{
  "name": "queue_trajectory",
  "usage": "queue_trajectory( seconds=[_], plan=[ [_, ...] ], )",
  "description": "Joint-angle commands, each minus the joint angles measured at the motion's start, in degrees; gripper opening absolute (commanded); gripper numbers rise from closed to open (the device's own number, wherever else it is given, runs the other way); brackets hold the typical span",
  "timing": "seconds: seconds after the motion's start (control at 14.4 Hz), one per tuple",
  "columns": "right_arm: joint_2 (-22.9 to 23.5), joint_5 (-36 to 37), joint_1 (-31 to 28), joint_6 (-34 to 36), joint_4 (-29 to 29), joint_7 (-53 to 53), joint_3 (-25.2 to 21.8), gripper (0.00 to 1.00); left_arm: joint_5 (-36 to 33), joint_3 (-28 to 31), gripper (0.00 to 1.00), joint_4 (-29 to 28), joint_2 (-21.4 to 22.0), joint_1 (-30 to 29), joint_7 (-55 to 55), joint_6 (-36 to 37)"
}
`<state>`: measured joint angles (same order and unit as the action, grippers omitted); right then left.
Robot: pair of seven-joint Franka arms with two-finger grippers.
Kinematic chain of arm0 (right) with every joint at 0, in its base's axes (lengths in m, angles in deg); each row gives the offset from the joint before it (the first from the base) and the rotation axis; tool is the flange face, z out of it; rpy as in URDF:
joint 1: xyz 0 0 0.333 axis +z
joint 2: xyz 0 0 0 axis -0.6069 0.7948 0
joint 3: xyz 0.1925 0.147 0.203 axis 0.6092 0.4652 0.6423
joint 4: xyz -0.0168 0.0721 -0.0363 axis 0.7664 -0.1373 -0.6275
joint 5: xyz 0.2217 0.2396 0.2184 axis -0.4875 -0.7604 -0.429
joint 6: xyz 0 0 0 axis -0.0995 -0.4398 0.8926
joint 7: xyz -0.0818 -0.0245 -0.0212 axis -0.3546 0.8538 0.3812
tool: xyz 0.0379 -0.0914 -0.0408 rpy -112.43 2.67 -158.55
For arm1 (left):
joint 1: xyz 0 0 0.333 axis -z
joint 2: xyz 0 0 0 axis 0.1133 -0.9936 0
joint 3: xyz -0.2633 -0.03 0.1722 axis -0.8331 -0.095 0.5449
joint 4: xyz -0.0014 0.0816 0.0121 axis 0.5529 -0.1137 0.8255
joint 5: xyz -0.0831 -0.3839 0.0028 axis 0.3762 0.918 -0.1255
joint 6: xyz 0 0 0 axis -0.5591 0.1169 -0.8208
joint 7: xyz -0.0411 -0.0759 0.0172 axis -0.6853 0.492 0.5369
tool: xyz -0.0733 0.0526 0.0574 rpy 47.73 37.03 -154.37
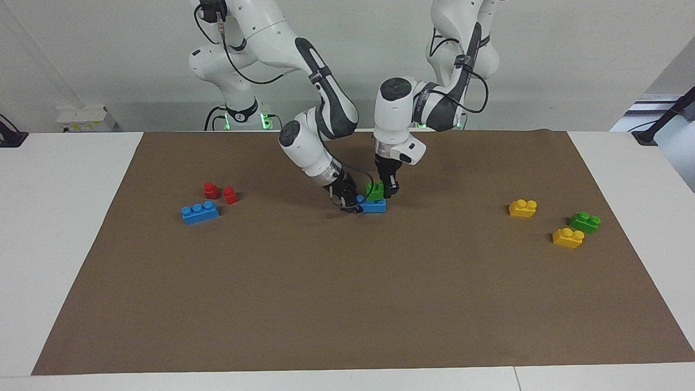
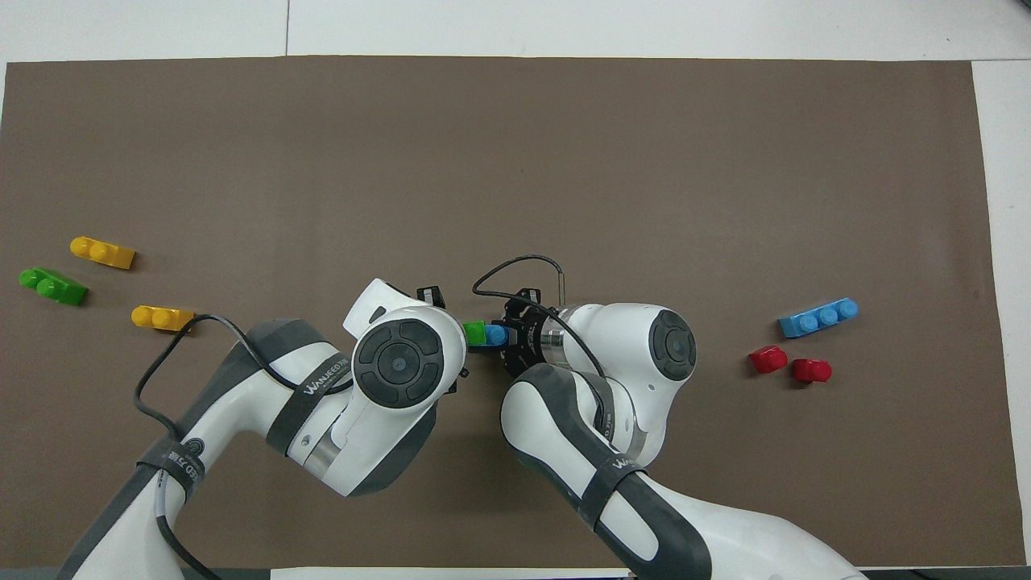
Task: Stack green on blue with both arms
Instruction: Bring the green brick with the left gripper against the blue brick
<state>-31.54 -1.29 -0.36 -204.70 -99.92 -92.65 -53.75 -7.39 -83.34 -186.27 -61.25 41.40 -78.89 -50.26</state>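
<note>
Centre frame: your left end effector pinches green on blue, right end effector pinching blue; off-square studs could jam it or skid blue.

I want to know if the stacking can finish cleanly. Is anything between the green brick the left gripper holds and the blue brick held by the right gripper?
Nothing visible. The left gripper holds the green brick on the blue brick, which the right gripper grips at one end.
</note>
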Motion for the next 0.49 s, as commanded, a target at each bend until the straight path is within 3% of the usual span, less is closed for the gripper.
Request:
queue_trajectory(
  seconds=[0.0, 0.42],
  plan=[
    [0.40, -1.53, -0.01, -1.69, -1.26, 1.34, 0.03, 0.00, -1.79, 0.28, 0.00, -2.67, 1.19, -0.01, -1.15, -2.52],
    [0.40, -1.53, -0.18, -1.69, -1.35, 1.42, 0.03, 0.00, -2.23, 0.28, 0.00, -4.25, 0.76, -0.09, -1.15, -5.42]
  ],
)
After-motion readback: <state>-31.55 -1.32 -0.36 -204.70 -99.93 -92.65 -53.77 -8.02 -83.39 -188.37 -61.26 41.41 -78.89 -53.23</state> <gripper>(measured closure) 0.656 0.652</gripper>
